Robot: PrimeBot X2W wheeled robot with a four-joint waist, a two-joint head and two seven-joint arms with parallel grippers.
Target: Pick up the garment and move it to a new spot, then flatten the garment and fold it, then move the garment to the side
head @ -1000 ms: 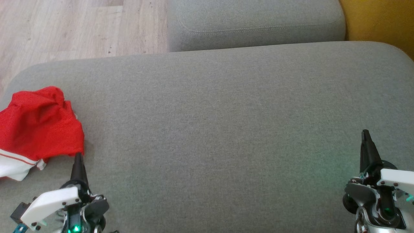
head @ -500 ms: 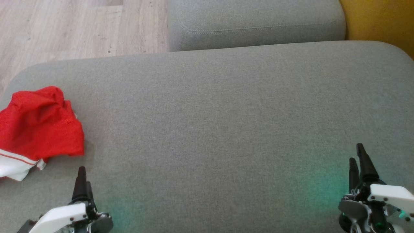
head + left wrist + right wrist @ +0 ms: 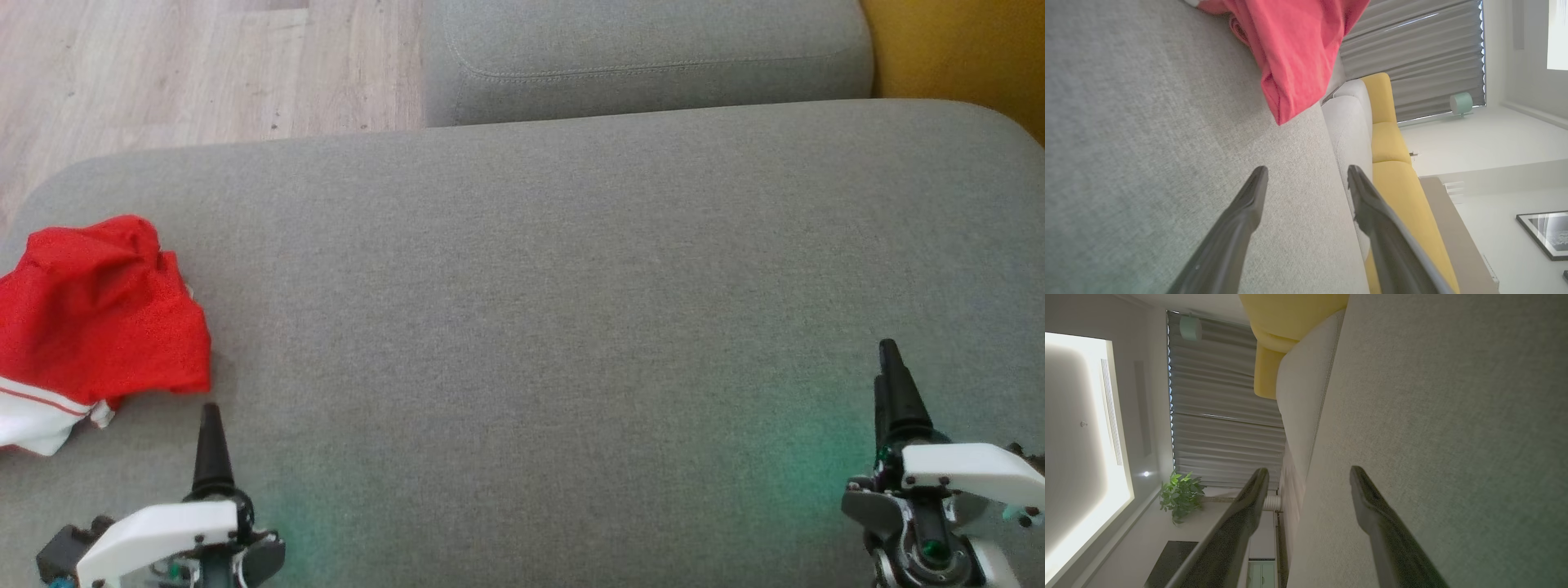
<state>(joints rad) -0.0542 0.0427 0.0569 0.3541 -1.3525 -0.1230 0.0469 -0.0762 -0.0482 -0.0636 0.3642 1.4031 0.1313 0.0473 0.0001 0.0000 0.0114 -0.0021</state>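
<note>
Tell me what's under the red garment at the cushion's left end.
The red garment lies crumpled on the grey cushion; its white striped part pokes out beneath. Anything under the folds is covered.

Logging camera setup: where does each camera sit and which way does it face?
Head view: on the head, looking down at the grey cushion and red garment; left gripper lower left, right gripper lower right.
Left wrist view: on that wrist, rolled sideways, facing along the cushion toward the garment; own fingers parted.
Right wrist view: likewise sideways, facing along the cushion; own fingers parted.
Shared: both wrist views catch curtains.
</note>
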